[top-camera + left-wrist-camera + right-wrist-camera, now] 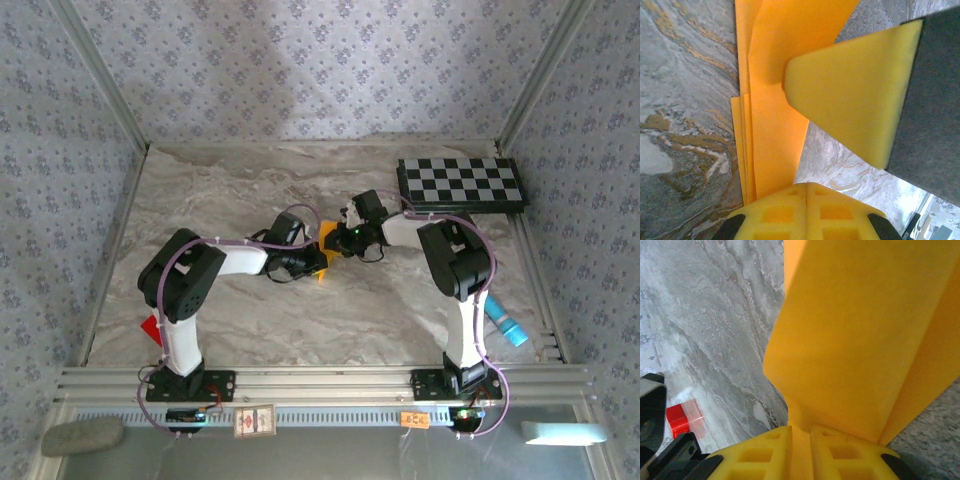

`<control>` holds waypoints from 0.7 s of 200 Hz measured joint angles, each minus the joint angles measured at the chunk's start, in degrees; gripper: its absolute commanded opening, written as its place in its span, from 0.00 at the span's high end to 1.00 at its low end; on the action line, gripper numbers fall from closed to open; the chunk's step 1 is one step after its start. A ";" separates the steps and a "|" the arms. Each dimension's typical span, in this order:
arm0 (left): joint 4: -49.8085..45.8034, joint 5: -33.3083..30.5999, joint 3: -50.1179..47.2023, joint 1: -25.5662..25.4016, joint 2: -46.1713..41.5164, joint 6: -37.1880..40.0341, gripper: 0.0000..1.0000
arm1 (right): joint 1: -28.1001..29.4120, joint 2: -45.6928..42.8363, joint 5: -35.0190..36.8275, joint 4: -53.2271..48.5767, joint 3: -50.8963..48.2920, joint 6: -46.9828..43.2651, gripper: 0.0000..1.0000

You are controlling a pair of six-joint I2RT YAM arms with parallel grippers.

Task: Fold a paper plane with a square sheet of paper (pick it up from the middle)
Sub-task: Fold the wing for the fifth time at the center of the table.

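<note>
Both tools meet mid-desk [220,190] at the folded orange-yellow sheet of paper [865,330] — the right tool [801,432] is part open around its edge, sheet fanning out from its fingers. The left tool [806,186] has its jaws pressed together at the sheet's near end — whether they nip it, can't tell.

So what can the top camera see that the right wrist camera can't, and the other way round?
Top view: the left arm and right arm from base to wrist, the checkerboard at the far right, and a blue thing beside the right arm.
Right wrist view: up close, the right gripper with the folded paper between its yellow fingers.
Both: the orange paper, the marble table and a small red piece.
</note>
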 measured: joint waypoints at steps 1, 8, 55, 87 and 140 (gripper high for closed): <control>-0.02 0.00 0.00 -0.02 0.00 0.00 0.98 | 0.00 0.02 0.02 -0.07 0.02 0.00 0.81; -0.22 -0.07 0.00 -0.07 0.02 0.00 0.99 | 0.00 0.07 0.09 -0.24 0.11 0.00 0.81; -1.07 -0.24 0.00 -0.35 0.02 0.22 1.00 | 0.00 0.39 0.42 -1.68 0.92 0.00 0.83; -1.97 -0.61 0.00 -0.55 0.02 0.66 1.00 | 0.00 0.68 0.63 -2.71 1.53 0.00 0.83; -2.40 -1.22 -0.13 -0.74 0.00 1.77 1.00 | 0.26 1.44 1.84 -6.56 3.91 -0.02 0.84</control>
